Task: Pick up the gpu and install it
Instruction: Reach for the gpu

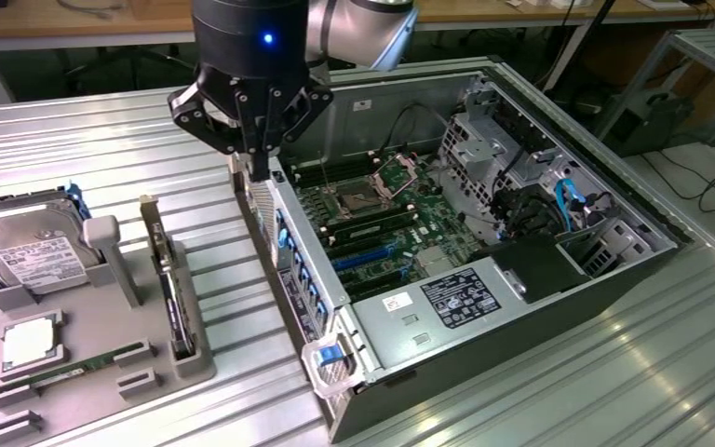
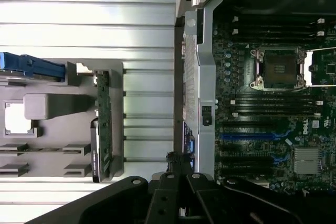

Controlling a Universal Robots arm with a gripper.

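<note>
One gpu [image 1: 168,289] to move; it stands on edge in a slot of the grey holder tray [image 1: 146,372], outside the computer case [image 1: 655,233] and just off the case's rear wall. Silver bracket end points up and away from the case's near corner. Untouched.

Gripper [image 1: 258,163] hangs over the rear wall of the case, between the case interior and the tray. Fingers look pressed together with nothing between them.

Handling, my judgement:
- Light, stiff board, fragile; fan and small parts should not take any squeeze.
- Best hold looks like the bare upper edge of the board, clear of the fan, or close to the bracket.
- Thin edge, smooth faces: may slip or tilt in a pinch grip.

Around:
- Hard drive [image 1: 29,251] sits in the same tray, farther from the case than the card.
- RAM stick [image 1: 78,366] stands on edge in the tray, also on the far side from the case.
- Inside the case: motherboard [image 1: 383,223] with blue expansion slots [image 1: 364,261] near the rear wall.

In the way: tray slot walls hug the card's lower edge, and the rear wall of the case stands between card and slots.
</note>
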